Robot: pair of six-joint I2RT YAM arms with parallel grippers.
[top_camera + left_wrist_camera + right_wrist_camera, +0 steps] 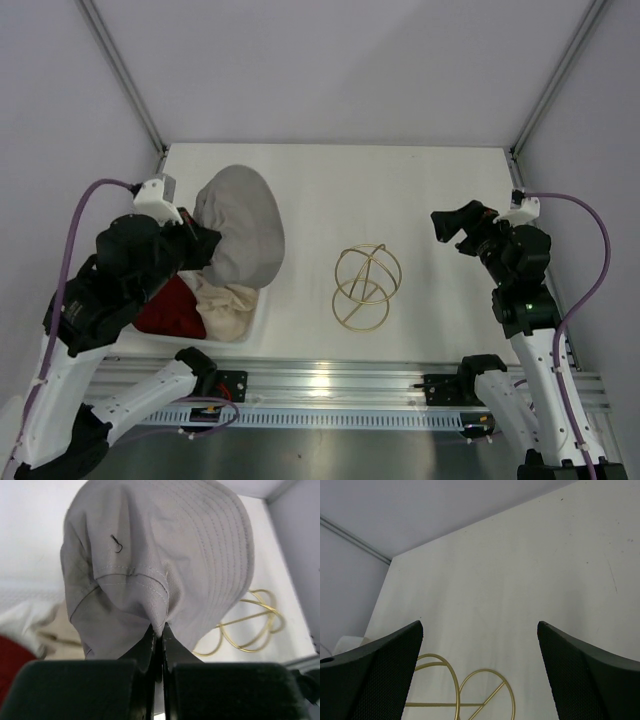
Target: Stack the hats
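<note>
My left gripper (205, 245) is shut on a fold of the beige hat (240, 225), which looks grey here, and holds it up over the tray (262, 312). In the left wrist view the fingers (150, 645) pinch the cloth near the hat's brim (165, 555). The dark red hat (170, 308) and the white hat (225, 303) lie crumpled in the tray under it; both show at the left edge of the left wrist view, white (27, 620) and red (9, 657). My right gripper (442, 224) is open and empty above the table's right side (480, 625).
A gold wire stand (367, 287) made of rings stands mid-table, between the two arms; it also shows in the left wrist view (252, 625) and the right wrist view (460, 695). White walls close the table at the back and both sides.
</note>
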